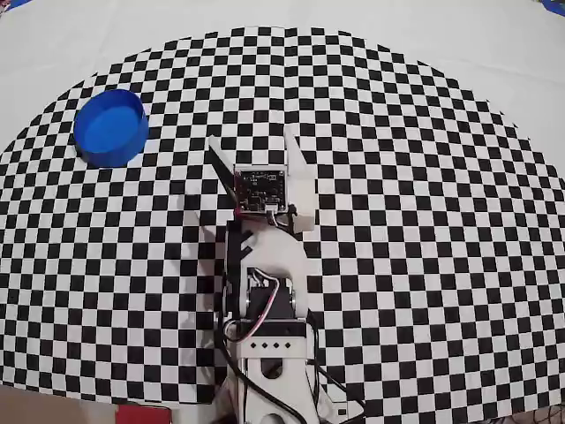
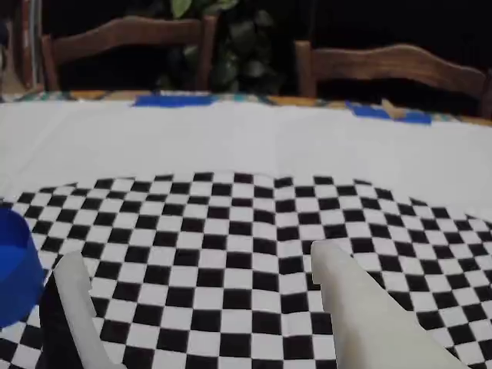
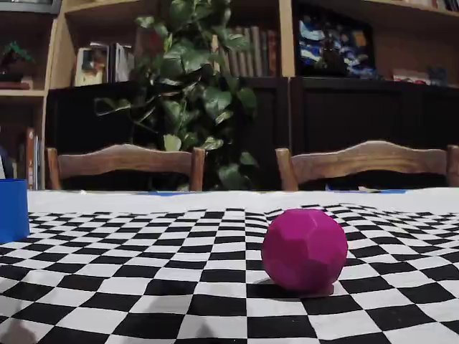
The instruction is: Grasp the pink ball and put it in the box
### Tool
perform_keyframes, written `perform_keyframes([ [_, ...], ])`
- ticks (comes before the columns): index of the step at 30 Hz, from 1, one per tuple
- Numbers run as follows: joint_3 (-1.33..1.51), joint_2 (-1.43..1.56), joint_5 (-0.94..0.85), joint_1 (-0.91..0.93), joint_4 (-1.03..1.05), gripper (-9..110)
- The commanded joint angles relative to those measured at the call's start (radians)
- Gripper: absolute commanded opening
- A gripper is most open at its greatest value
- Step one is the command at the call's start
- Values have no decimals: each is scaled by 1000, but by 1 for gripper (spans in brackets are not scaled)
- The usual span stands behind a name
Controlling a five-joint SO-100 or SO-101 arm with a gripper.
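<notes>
The pink ball (image 3: 305, 249) only shows up in the fixed view. It sits on the checkered mat (image 3: 143, 287) toward the right of that picture, and it looks faceted rather than perfectly smooth. Nothing is touching it there, and the overhead and wrist views don't show it at all, so I can't place it relative to the arm.

The box (image 1: 109, 126) is the round blue tub near the far-left curved edge of the checkered mat in the overhead view. It stands upright and looks empty from above. In the wrist view it pokes in at the left edge (image 2: 15, 265), and in the fixed view just a slice of its wall (image 3: 12, 209) shows at the left edge, well apart from the ball.

The gripper (image 1: 254, 150) is around the middle of the mat in the overhead view, pointing toward the far edge, with the white arm (image 1: 265, 300) running back to the near edge. The claw is spread wide with nothing between the fingers. In the wrist view, one finger (image 2: 73, 307) is low on the left and the other is low on the right, with bare checker squares between them.

Beyond the mat there's a white tablecloth (image 2: 246, 138), then two wooden chairs (image 3: 125, 165) and a leafy plant (image 3: 193, 93) in front of dark bookshelves (image 3: 344, 43).
</notes>
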Motion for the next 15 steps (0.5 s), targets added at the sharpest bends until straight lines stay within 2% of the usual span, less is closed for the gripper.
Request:
perform_keyframes([
  [1,8,-11,-2,14,-17,34],
  [15,8,-49,-2,52,-21,34],
])
